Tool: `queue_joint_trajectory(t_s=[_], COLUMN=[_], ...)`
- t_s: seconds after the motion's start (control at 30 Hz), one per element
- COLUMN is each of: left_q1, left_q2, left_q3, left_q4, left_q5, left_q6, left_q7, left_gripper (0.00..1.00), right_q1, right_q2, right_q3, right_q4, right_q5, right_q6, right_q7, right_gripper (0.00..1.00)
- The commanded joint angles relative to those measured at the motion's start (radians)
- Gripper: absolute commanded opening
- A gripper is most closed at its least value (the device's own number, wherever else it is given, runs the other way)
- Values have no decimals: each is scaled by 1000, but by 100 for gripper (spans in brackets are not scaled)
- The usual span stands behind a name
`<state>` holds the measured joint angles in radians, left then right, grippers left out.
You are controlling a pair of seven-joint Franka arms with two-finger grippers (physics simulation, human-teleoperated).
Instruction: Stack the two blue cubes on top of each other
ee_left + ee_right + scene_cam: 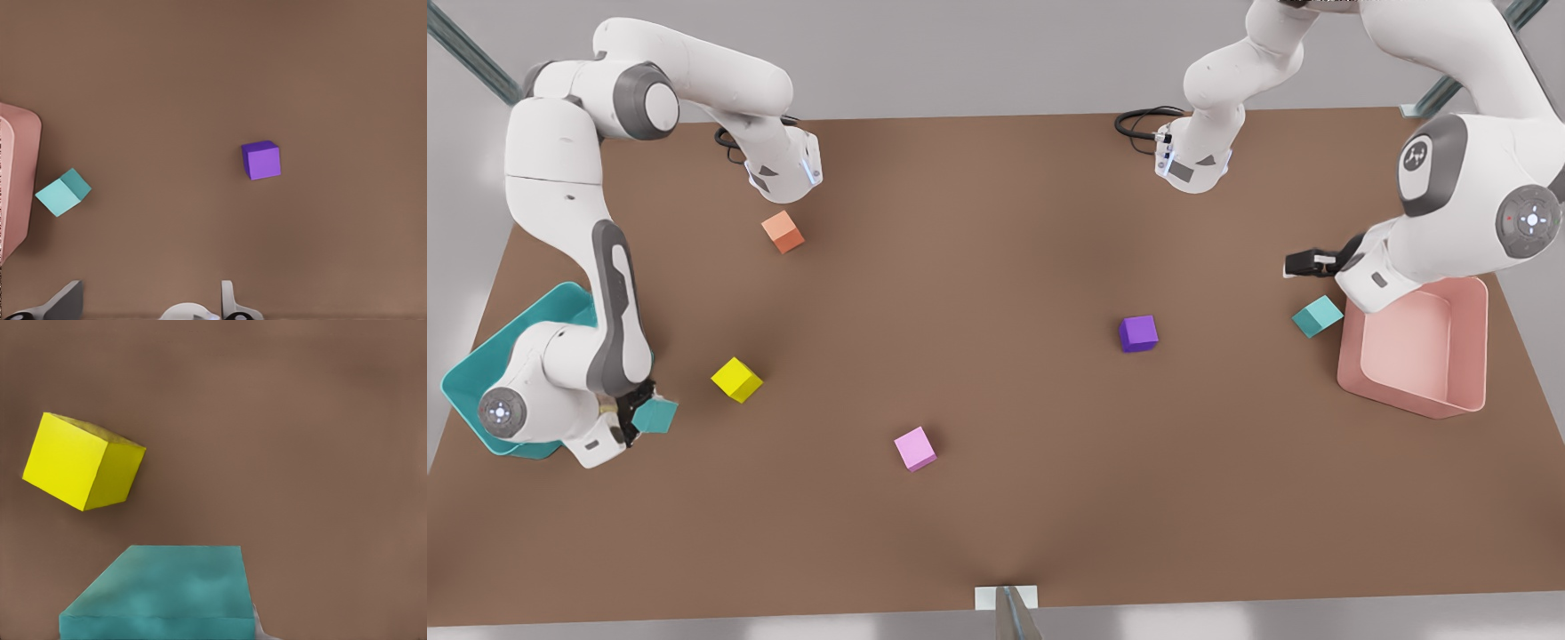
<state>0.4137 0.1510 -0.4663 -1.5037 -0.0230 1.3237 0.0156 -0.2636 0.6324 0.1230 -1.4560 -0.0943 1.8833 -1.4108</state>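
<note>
Brown matte table (996, 498), grey surround, no legible writing. Right pincer (633, 418) clenched on blue cube (656, 414). Left pincer (1303, 264) state unclear; second blue cube (1317, 316) just beside it.

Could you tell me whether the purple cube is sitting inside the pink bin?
No, in the front view the purple cube rests on the bare brown table, well apart from the pink bin toward that view's right edge.
</note>
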Motion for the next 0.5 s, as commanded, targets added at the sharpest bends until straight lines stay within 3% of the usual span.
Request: queue_joint_trajectory(t_s=[0.0,0.13,0.2,0.27,0.33,0.47], left_q1=[33,116,-177,-339,-322,-332], left_q2=[21,108,81,85,157,163], left_q3=[3,49,505,649,653,733], left_q4=[-1,-16,-147,-265,-268,-403], left_q5=[31,104,37,41,5,-52], left_q6=[35,153,296,447,497,769], left_q7=[-2,-5,-9,-250,-255,-263], left_gripper=[100,100,100,100,100,100], right_q1=[96,375,512,583,662,794], right_q2=[-2,-2,12,47,79,203], right_q3=[0,0,0,1,0,1], right_q4=[77,181,224,273,315,476], right_q5=[68,162,194,195,229,234], right_q6=[-188,-220,-217,-210,-196,-162], right_q7=[191,654,924,1072,1250,1605], right_gripper=[42,42,42,42,42,42])
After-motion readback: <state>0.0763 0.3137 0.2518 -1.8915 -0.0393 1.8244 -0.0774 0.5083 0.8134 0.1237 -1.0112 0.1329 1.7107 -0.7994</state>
